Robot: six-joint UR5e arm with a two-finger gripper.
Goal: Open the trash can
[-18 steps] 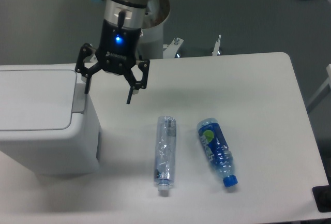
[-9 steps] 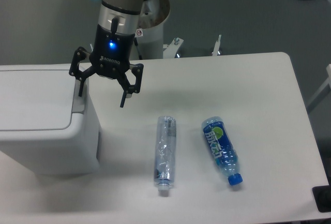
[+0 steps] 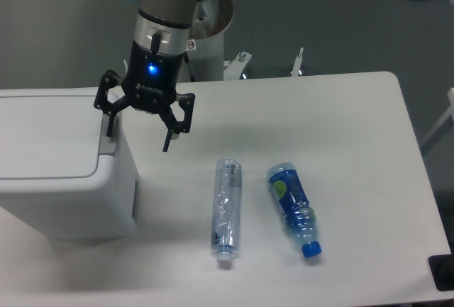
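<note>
**Inspector A:** We find the trash can at the left edge of the table, lid flat and closed. The gripper hangs at the can's right rear corner, fingers spread wide with nothing between them. One fingertip sits at the lid's right edge; we cannot tell whether it touches the lid or merely overlaps it from this angle.

**Inspector B:** Agreed. We judge the task to be at the approach stage, with no lift yet begun. What risks do we record?

**Inspector A:** First, the finger near the lid appears close to the free edge rather than the hinge side. If we push there, we expect the lid to resist and the whole can to slide or tip. Second, a descent that misses the seam would press the lid down instead of catching under it.

**Inspector B:** We add the two bottles. The clear bottle and the blue-labelled bottle lie on their sides, well apart from the can. The outer finger points towards open table, so a wide sweep could roll the clear one.

**Inspector A:** Noted. We also flag that the lid's front lip is clearly visible.
</note>
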